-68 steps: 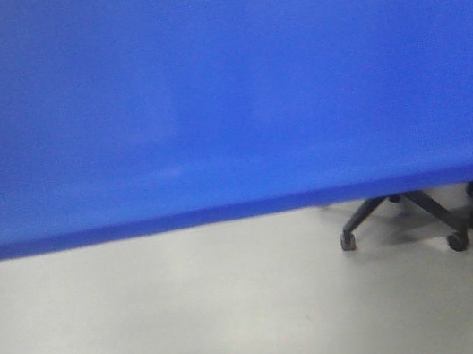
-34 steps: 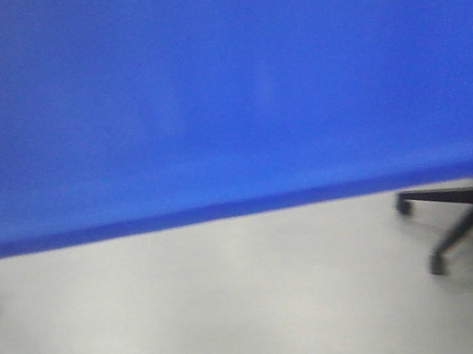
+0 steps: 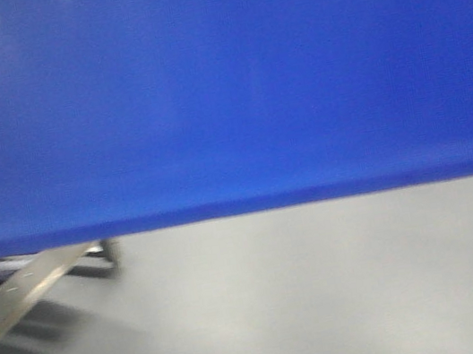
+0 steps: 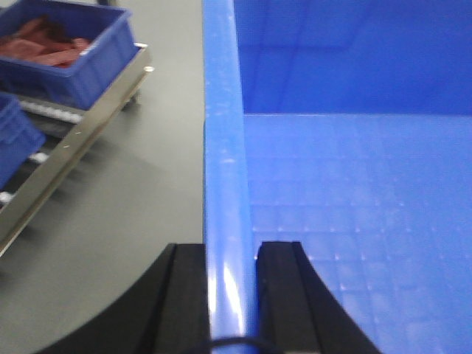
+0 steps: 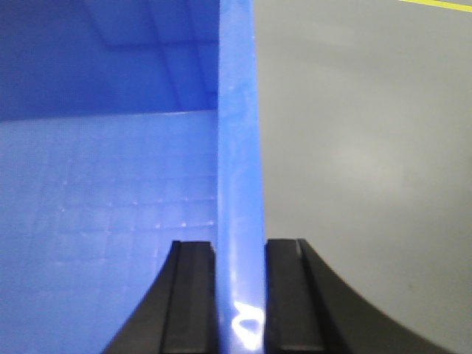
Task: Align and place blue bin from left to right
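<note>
The blue bin (image 3: 222,88) fills the upper half of the front view with its smooth wall, and its lower edge hangs above the grey floor. In the left wrist view my left gripper (image 4: 230,247) is shut on the bin's left rim (image 4: 221,147), one black finger outside and one inside. In the right wrist view my right gripper (image 5: 240,243) is shut on the right rim (image 5: 237,133) the same way. The bin's gridded inside floor (image 5: 110,184) is bare.
To the left runs a metal roller rail (image 4: 66,155) carrying a smaller blue bin of red-brown pieces (image 4: 66,51) and part of another blue bin (image 4: 15,140). The rail's end (image 3: 27,285) shows low left in the front view. Grey floor (image 3: 328,289) lies below.
The background slid right behind the bin: the office chair base left the view on the right and the metal rail came in at the left. Both grips on the bin are unchanged.
</note>
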